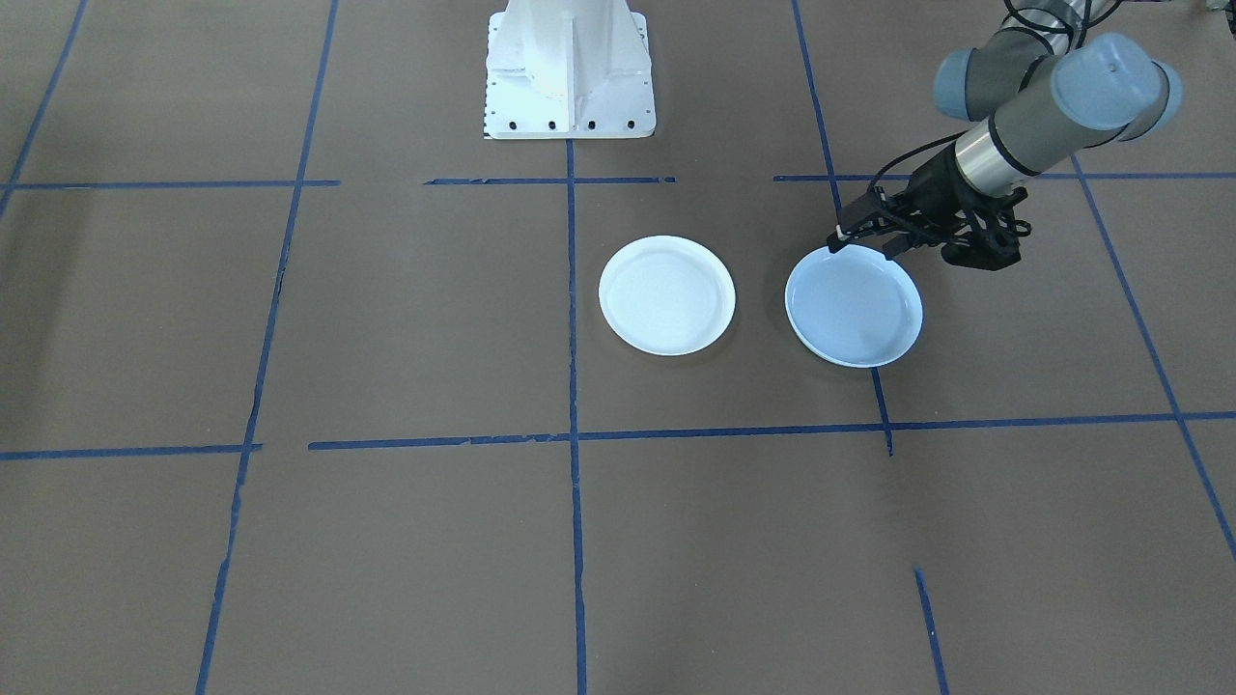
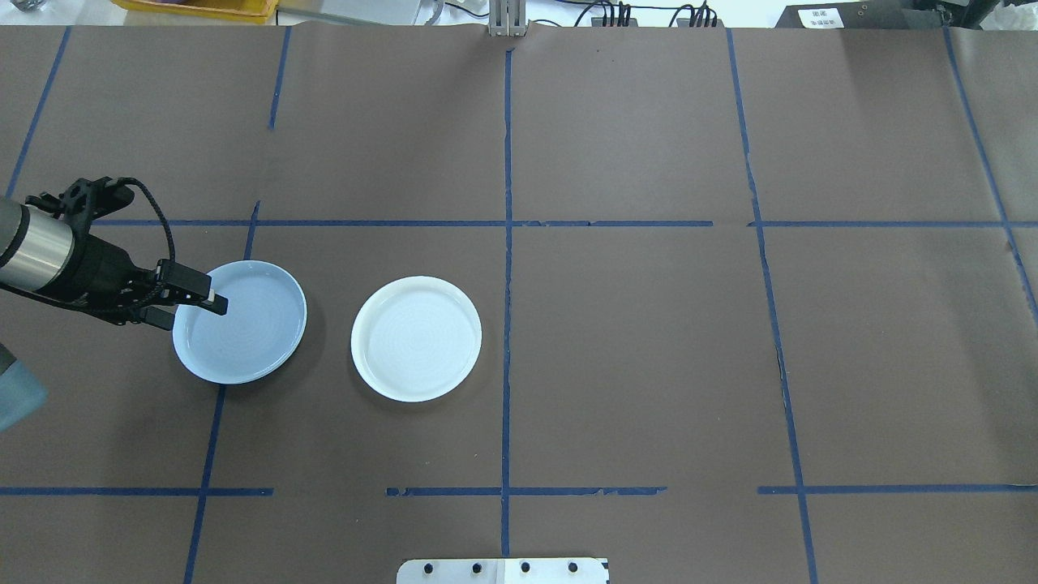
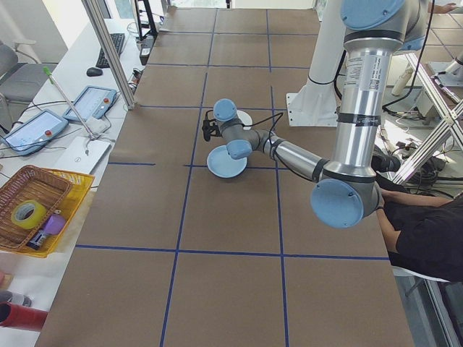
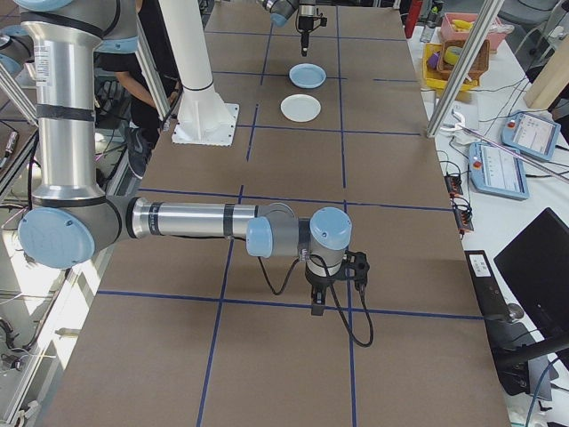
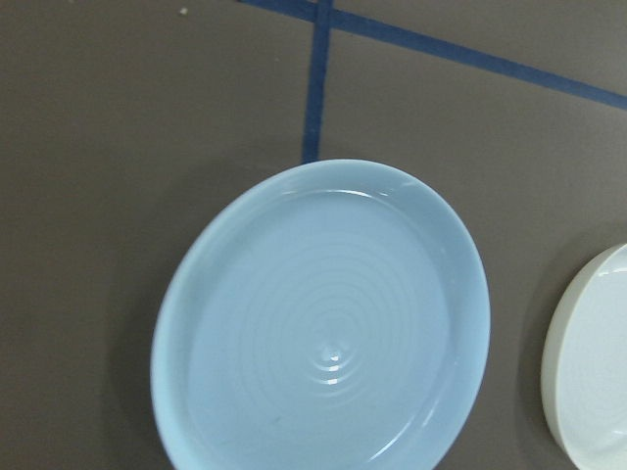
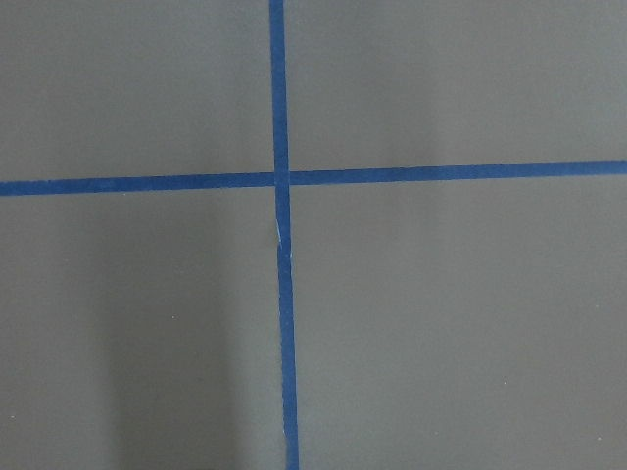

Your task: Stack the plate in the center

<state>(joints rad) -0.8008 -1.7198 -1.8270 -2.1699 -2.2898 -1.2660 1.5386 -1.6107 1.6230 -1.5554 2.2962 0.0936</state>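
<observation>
A pale blue-grey plate (image 2: 243, 324) lies flat on the brown table, on my left side; it also fills the left wrist view (image 5: 323, 323). My left gripper (image 2: 191, 307) is open above the table near this plate. From across the table the left gripper (image 1: 869, 243) appears above the plate's (image 1: 855, 309) far edge. A bright white plate (image 2: 416, 338) lies beside it, close to the table's middle line. My right gripper (image 4: 317, 305) hangs high over bare table far from both plates; I cannot tell its state.
Blue tape lines (image 2: 507, 243) divide the brown table into squares. The white robot base (image 1: 570, 77) stands at the table's near edge. A yellow tray with a basket (image 3: 36, 210) and tablets (image 3: 90, 101) sit off the table's side. A seated person (image 3: 427, 231) is beside the robot.
</observation>
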